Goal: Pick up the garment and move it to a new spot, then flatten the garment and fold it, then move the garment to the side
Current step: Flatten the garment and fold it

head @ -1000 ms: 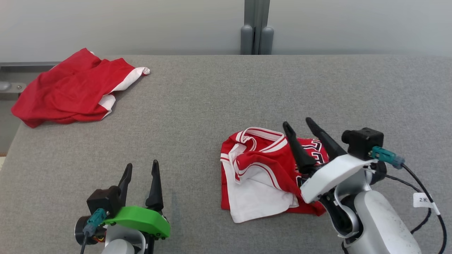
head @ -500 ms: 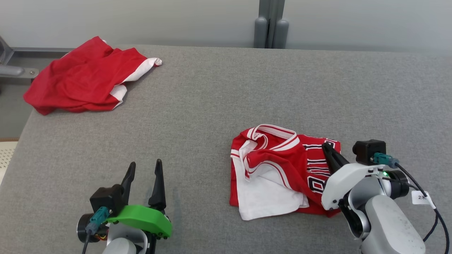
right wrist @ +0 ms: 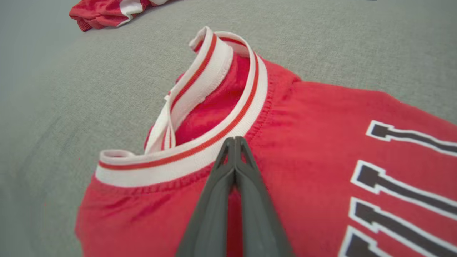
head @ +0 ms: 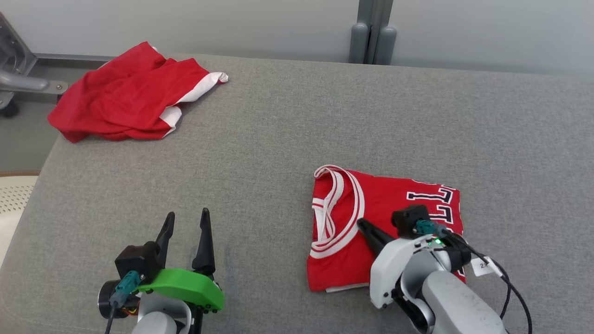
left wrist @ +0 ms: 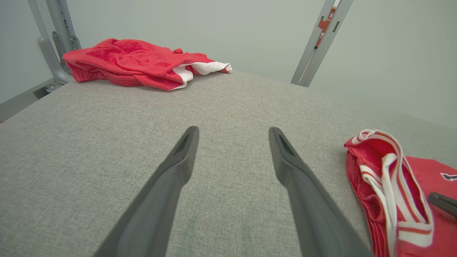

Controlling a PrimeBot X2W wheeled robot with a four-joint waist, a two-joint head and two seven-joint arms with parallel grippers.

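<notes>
The garment (head: 394, 204), a red jersey with white-and-red trim and dark lettering, lies folded flat on the grey table (head: 278, 130), right of centre. My right gripper (head: 363, 224) is shut and lies low over the jersey's near part, pointing left and away. In the right wrist view its fingertips (right wrist: 234, 140) meet at the striped collar band of the jersey (right wrist: 321, 117), and I see no cloth pinched between them. My left gripper (head: 185, 218) stands open over bare table at the lower left, apart from the jersey (left wrist: 389, 178). Nothing sits between the left fingers (left wrist: 178, 167).
A second red and white cloth (head: 130, 93) lies crumpled at the table's far left corner, also visible as a red heap (left wrist: 135, 60). A grey post (head: 373, 32) stands behind the far edge. A metal frame (head: 18, 79) is off the left edge.
The camera has shifted. The jersey went from rumpled with its white inside showing to a flat red rectangle. My right gripper shut and moved to the jersey's near left part.
</notes>
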